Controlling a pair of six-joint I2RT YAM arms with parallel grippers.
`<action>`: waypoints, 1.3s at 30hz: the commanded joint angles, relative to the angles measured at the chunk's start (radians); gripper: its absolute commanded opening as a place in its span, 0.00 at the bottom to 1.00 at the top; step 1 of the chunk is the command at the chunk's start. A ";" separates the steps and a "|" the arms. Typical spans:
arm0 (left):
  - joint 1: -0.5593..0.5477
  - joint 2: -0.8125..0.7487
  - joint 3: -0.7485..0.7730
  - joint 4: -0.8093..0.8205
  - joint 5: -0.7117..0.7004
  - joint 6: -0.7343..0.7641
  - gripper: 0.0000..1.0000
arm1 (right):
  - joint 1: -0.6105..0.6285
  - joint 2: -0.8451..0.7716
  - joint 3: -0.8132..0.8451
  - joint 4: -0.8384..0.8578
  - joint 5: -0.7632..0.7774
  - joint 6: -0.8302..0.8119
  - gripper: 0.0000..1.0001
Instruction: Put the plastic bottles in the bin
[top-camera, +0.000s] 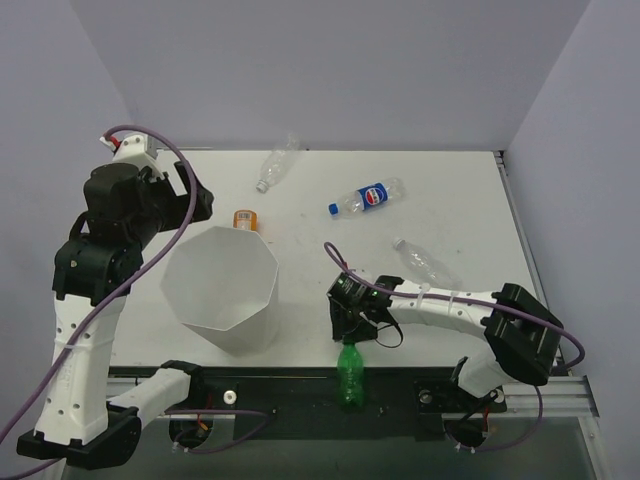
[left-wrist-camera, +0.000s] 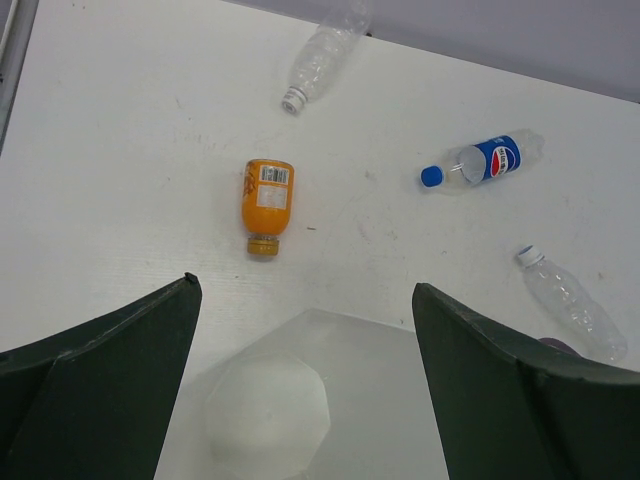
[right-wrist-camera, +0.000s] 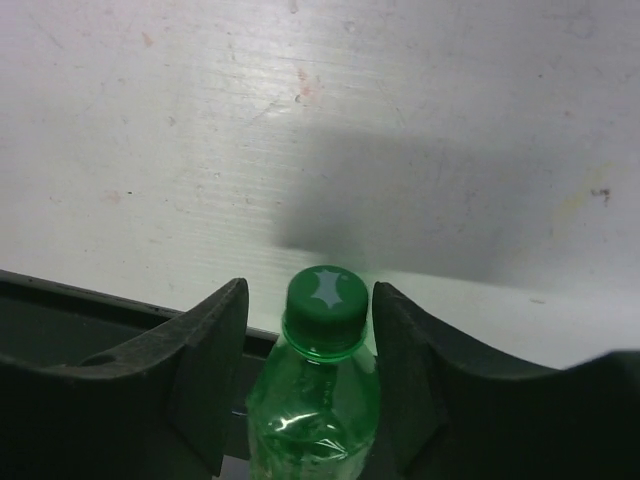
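Observation:
My right gripper (top-camera: 352, 332) is closing on the neck of the green bottle (top-camera: 350, 375), which hangs over the table's front edge. In the right wrist view the fingers of the right gripper (right-wrist-camera: 310, 292) flank the neck of the green bottle (right-wrist-camera: 315, 415). My left gripper (top-camera: 197, 203) is open and empty, high above the far left side of the white bin (top-camera: 250, 330). From the left wrist the left gripper (left-wrist-camera: 305, 288) frames the bin (left-wrist-camera: 380, 400). The orange bottle (top-camera: 246, 219) lies just behind the bin, and it also shows in the left wrist view (left-wrist-camera: 267, 204).
A clear bottle (top-camera: 278, 163) lies at the back of the table. The blue-label bottle (top-camera: 368, 197) lies right of centre. Another clear bottle (top-camera: 425, 260) lies just beyond my right forearm. The black front rail (top-camera: 300, 395) runs below the table edge.

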 joint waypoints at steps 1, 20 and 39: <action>-0.004 -0.023 -0.006 0.008 -0.012 0.018 0.98 | 0.010 0.016 0.034 -0.044 0.004 -0.013 0.44; -0.003 -0.027 0.039 -0.031 -0.031 0.047 0.98 | -0.140 -0.162 0.330 -0.285 0.141 -0.183 0.00; -0.001 -0.056 0.106 -0.086 -0.135 -0.026 0.98 | -0.245 -0.026 1.078 0.141 -0.022 -0.177 0.00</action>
